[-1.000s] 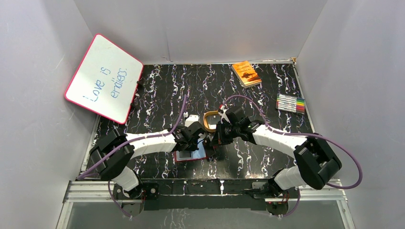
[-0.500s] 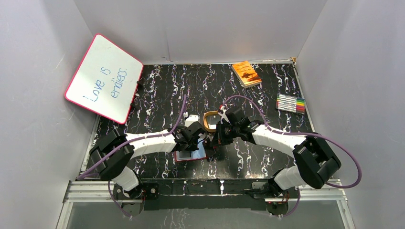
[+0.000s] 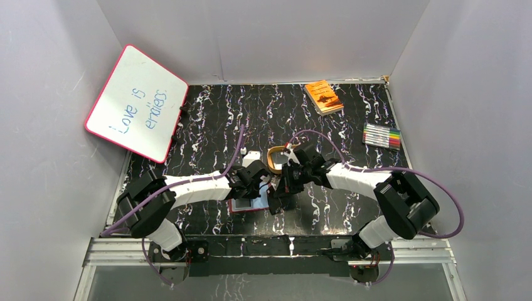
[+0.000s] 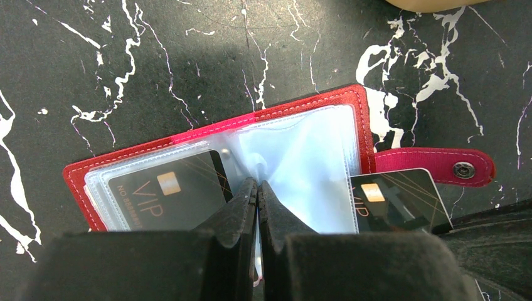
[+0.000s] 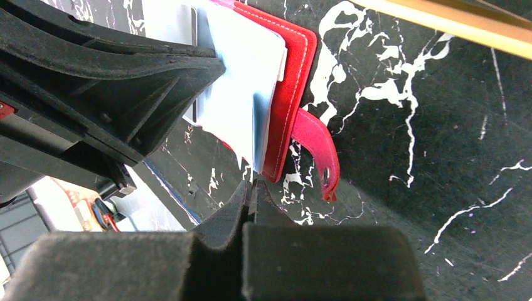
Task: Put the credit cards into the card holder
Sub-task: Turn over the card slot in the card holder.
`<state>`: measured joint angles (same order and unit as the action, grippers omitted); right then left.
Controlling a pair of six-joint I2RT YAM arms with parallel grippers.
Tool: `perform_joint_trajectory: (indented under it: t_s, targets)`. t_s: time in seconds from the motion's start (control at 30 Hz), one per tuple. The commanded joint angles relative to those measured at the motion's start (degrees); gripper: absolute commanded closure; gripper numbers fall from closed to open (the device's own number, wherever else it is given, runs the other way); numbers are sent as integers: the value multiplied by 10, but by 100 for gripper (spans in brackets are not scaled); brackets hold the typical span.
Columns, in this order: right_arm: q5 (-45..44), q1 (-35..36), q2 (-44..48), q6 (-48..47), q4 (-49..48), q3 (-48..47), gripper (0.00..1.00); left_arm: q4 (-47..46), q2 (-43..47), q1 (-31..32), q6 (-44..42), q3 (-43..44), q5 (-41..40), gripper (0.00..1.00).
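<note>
The dark red card holder (image 4: 326, 100) lies open on the table, snap tab (image 4: 439, 164) out to the right; the top view shows it (image 3: 251, 205) under both wrists. One black credit card (image 4: 163, 194) sits inside a clear sleeve on its left half. My left gripper (image 4: 257, 183) is shut on a clear sleeve (image 4: 301, 169), pinching it up at the middle fold. A second black credit card (image 4: 401, 200) rests at the holder's right edge, below the tab. My right gripper (image 5: 252, 183) is shut on that card, beside the holder (image 5: 295, 75).
A gold oval tray (image 3: 276, 158) stands just behind the two wrists. Farther back lie an orange book (image 3: 324, 96) and a pack of markers (image 3: 381, 135) at the right. A whiteboard (image 3: 137, 103) leans on the left wall.
My right arm has drawn in to the left, bringing its gripper nearer the holder's right edge. The left arm has stayed put.
</note>
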<state>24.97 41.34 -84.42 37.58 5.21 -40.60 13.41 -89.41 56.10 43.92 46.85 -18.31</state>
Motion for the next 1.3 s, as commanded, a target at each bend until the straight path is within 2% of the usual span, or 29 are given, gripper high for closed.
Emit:
perform_joint_trajectory:
  t_s: [0.0,0.1,0.43,0.63,0.77,1.03,1.17,1.27]
  targets:
    - [22,2,2,6,-34,2,100,45,-13,5,4,-28,25,100]
    - [9,2,18,0,-26,-1,100,45,-14,4,6,-29,26,100]
    - [62,2,-17,1,-47,-15,100,55,7,4,9,-15,18,99]
    - [72,4,-32,5,-66,-21,100,76,28,4,1,15,7,74]
    - [73,4,-38,7,-69,-21,100,94,43,4,-5,35,2,64]
    - [78,7,-47,13,-80,-25,100,126,86,4,-5,71,1,48]
    - [81,11,-56,13,-82,-35,100,155,130,5,9,74,-15,44]
    - [83,18,-60,14,-82,-46,100,186,176,3,49,44,-53,44]
